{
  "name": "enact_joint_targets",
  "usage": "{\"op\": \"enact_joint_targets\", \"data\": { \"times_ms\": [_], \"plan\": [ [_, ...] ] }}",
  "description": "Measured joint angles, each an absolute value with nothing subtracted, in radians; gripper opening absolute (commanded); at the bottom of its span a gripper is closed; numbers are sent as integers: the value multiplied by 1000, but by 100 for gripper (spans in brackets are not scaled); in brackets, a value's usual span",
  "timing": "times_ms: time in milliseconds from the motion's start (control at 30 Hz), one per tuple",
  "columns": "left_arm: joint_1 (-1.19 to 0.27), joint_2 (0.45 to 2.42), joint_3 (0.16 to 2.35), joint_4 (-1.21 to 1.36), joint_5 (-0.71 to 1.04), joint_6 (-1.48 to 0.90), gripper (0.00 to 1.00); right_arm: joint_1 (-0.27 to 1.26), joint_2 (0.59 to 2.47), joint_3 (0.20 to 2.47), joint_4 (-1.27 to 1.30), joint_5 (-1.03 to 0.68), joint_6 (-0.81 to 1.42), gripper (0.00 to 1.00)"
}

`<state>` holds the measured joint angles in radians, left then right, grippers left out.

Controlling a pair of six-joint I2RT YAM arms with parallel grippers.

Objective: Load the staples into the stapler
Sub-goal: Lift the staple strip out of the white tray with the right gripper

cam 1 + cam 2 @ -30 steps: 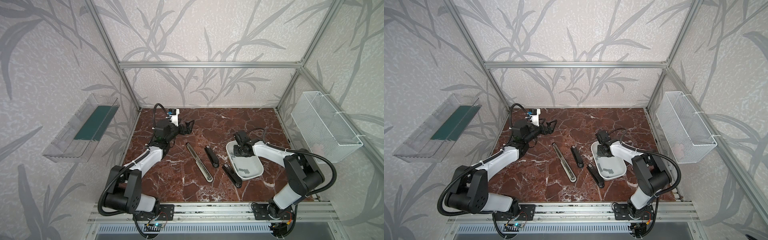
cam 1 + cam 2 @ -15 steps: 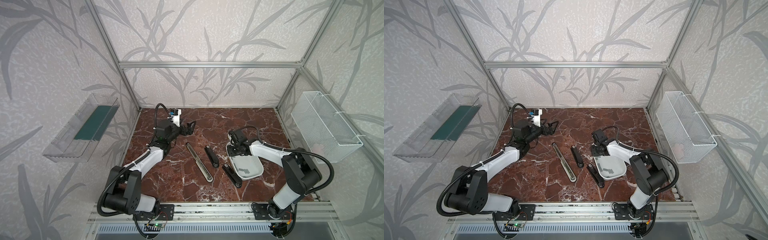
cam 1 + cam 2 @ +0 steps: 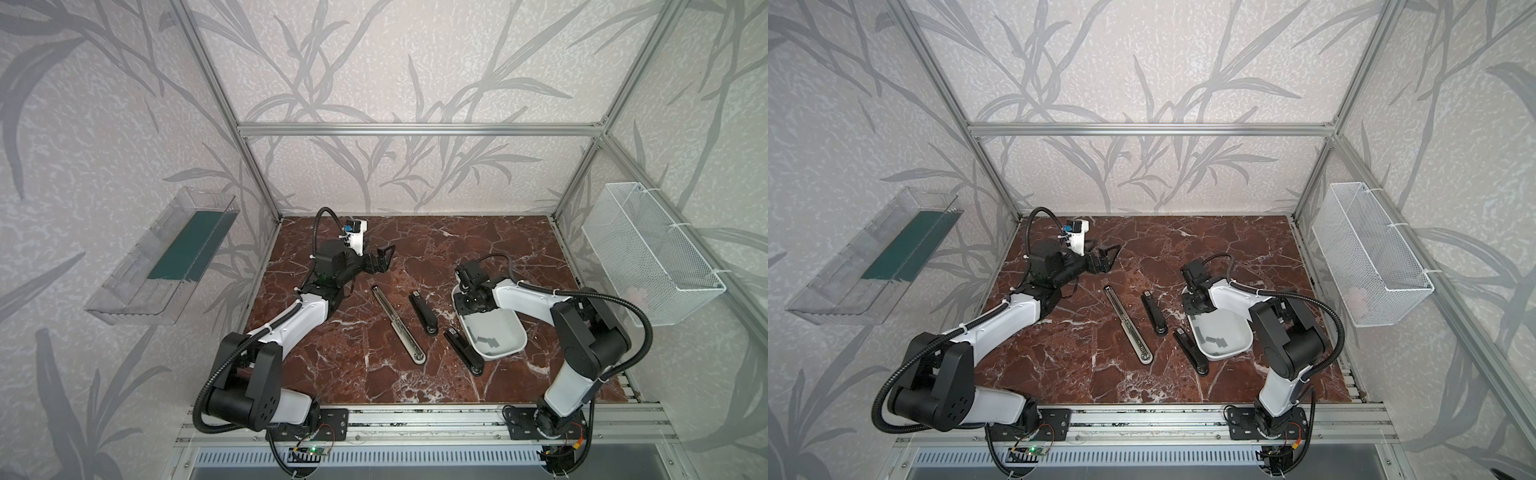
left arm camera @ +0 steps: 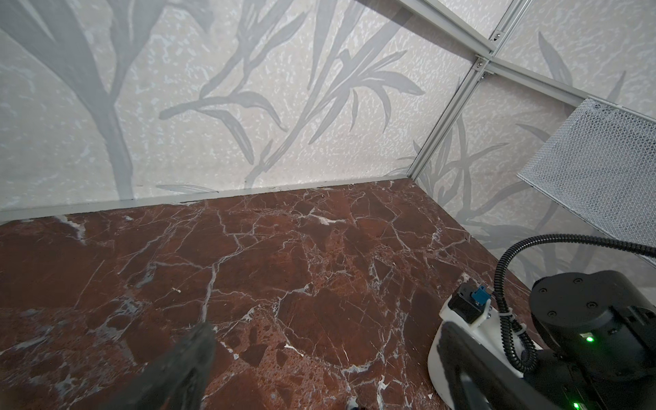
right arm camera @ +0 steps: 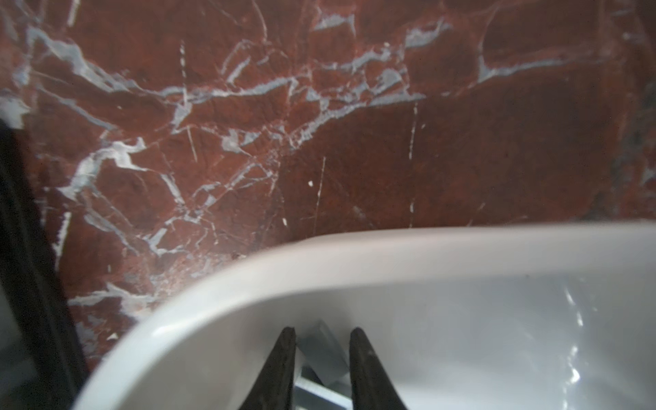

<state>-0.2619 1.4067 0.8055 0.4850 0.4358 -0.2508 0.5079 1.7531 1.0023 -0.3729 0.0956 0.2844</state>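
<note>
A white dish [image 3: 520,337] [image 3: 1249,332] on the right of the marble table holds several loose grey staples [image 3: 488,341] [image 3: 1215,341]. My right gripper [image 3: 468,300] [image 3: 1196,308] points down into the dish's far end. In the right wrist view the right gripper [image 5: 323,332] is part open over one staple strip [image 5: 324,349], which lies slanted inside the dish wall [image 5: 355,255]. A long silver metal channel [image 3: 398,323] and two black stapler pieces [image 3: 423,312] [image 3: 464,352] lie mid-table. I cannot tell whether they are joined. My left gripper [image 3: 383,260] [image 4: 324,330] hovers open and empty at the far left.
A white wire basket [image 3: 648,253] hangs on the right wall and a clear plastic bin [image 3: 166,257] on the left wall. Aluminium frame posts [image 3: 257,183] stand at the table's back corners. A metal rail [image 3: 415,419] runs along the front edge.
My right gripper has shifted a little toward the dish's far left end, and its jaws have stayed as they were. The left arm has barely moved.
</note>
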Motion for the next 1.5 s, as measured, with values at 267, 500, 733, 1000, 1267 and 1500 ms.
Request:
{"op": "enact_joint_targets", "data": {
  "times_ms": [267, 500, 733, 1000, 1267, 1500],
  "plan": [
    [-269, 1394, 805, 482, 434, -238, 99, 508, 1765, 1019, -401, 137, 309, 21],
    [-272, 1394, 805, 481, 431, -235, 99, 508, 1765, 1019, -416, 161, 340, 23],
    [-275, 1393, 805, 479, 424, -227, 99, 508, 1760, 1017, -427, 154, 367, 27],
    [-276, 1382, 805, 478, 420, -219, 99, 521, 1764, 1018, -432, 149, 396, 23],
    [-280, 1355, 805, 478, 416, -213, 99, 524, 1785, 1040, -434, 159, 422, 22],
    [-282, 1351, 805, 478, 413, -208, 99, 524, 1808, 1064, -431, 174, 436, 16]
  ]
}}
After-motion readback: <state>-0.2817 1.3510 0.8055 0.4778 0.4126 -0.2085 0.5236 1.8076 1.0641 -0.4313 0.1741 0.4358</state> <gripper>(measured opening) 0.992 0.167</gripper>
